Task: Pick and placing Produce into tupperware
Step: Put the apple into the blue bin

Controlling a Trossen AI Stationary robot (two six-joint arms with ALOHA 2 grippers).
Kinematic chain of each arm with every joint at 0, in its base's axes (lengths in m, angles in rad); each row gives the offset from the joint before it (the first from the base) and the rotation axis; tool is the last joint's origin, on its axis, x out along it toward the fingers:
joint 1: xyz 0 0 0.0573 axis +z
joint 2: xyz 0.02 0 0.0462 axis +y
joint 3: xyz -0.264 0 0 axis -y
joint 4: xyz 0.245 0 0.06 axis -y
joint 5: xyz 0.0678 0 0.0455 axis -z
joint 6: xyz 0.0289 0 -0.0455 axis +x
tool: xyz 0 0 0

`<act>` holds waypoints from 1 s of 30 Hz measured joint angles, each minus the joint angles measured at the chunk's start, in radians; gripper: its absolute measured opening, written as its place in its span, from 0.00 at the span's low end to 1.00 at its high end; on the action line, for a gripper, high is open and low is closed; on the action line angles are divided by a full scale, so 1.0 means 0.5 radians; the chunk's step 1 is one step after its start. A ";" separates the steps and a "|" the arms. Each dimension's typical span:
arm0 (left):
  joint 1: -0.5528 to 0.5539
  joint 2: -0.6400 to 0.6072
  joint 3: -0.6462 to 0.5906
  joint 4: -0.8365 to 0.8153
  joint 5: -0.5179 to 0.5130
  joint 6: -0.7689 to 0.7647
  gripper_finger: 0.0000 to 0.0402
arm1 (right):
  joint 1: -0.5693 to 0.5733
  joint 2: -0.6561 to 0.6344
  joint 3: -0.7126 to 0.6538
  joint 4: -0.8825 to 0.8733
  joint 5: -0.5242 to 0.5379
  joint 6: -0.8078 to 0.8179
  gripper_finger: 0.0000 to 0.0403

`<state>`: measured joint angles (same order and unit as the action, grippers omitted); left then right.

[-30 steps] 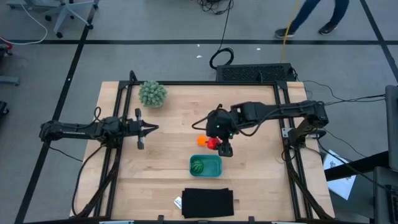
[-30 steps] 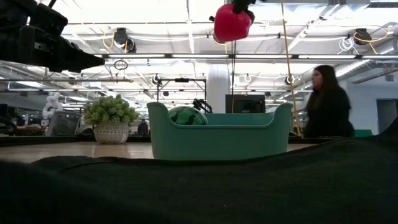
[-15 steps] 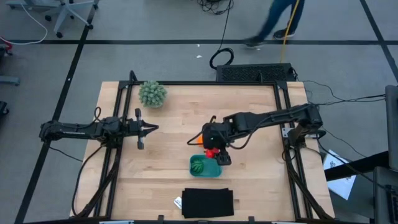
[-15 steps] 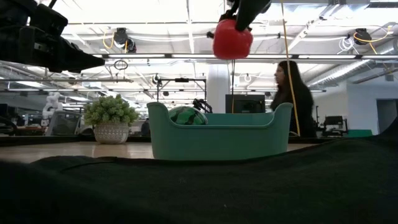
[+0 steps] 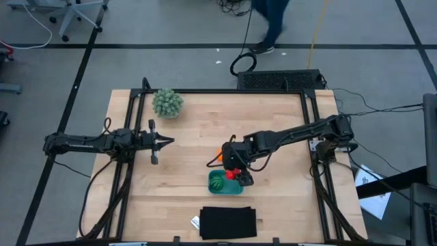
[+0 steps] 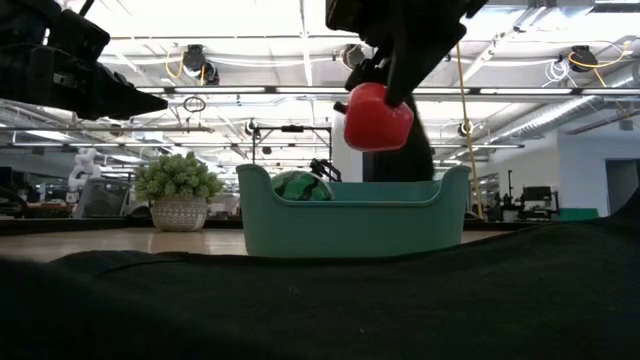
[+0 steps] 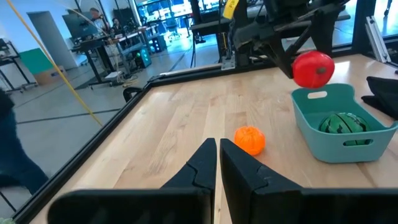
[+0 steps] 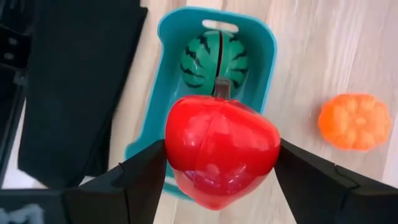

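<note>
The right gripper (image 5: 234, 173) holds the red piece (image 6: 377, 116) in the air, its jaws pinching it on two sides. In the low view the piece hangs above the rim of the tub (image 6: 352, 223), near the middle of the frame. It is kept high, I think, so that it passes over the wall before it goes down. In the high view the gripper stands over the right part of the tub (image 5: 236, 188), in the lower middle of the frame. The green striped piece (image 5: 217, 182) already lies in the left part of the tub. So the free room is on the right, and this is probably why the red piece (image 8: 219, 149) is carried to that side.

The orange piece (image 7: 249, 140) lies on the table (image 5: 184, 150), just beside the tub at its upper left in the high view, and it is not yet picked. It does not block the way down.

The left gripper (image 7: 217, 163) waits at the left of the table, well apart from the tub, with jaws pressed together and nothing between them.

A black mat (image 5: 227, 223) lies below the tub near the bottom edge. A pale-green plant (image 5: 167, 102) stands in the upper left corner of the table. Both are out of the way. A person's legs (image 5: 270, 20) show on the floor at the top of the frame.
</note>
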<state>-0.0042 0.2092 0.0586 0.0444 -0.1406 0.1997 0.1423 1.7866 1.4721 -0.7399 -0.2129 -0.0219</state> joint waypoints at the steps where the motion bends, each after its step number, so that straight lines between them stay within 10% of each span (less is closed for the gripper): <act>1: 0.000 -0.001 0.000 0.001 0.000 0.001 0.06 | 0.006 0.000 -0.014 0.022 0.000 -0.014 0.66; 30: 0.000 -0.001 0.000 -0.008 0.001 0.003 0.06 | 0.216 -0.002 -0.221 0.317 0.281 -0.645 0.66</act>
<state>-0.0044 0.2089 0.0586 0.0406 -0.1402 0.2012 0.2503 1.7855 1.3615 -0.5815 -0.0722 -0.3446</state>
